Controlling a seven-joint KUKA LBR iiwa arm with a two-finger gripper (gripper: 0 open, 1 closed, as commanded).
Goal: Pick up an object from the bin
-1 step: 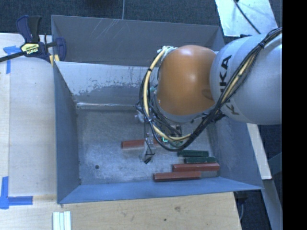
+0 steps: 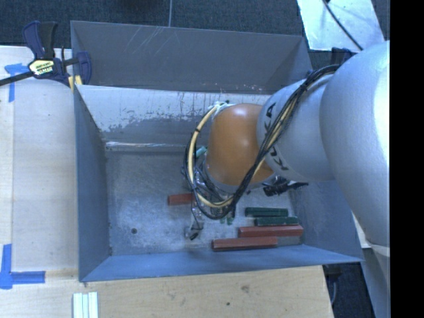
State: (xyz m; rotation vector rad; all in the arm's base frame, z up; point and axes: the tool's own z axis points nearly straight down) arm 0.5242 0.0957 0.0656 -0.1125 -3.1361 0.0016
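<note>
**A:** Where does the hand stand in the grey metal bin?

**B:** Low over the floor, a little toward six o'clock from the floor's middle. It hangs under the arm's orange cover and looped cables. I cannot tell whether it is released, clenched or grasping anything.

**A:** What lies nearest?

**B:** A short reddish-brown flat block, just beside the hand at its nine o'clock. Toward its three o'clock, by the near wall, lie a long reddish-brown flat bar, a second reddish-brown bar and two dark green bars.

**A:** Why that pose?

**B:** It points straight down, I judge, so the bulky wrist clears the walls. The block lies alone, so it looks the easier pick.
</note>
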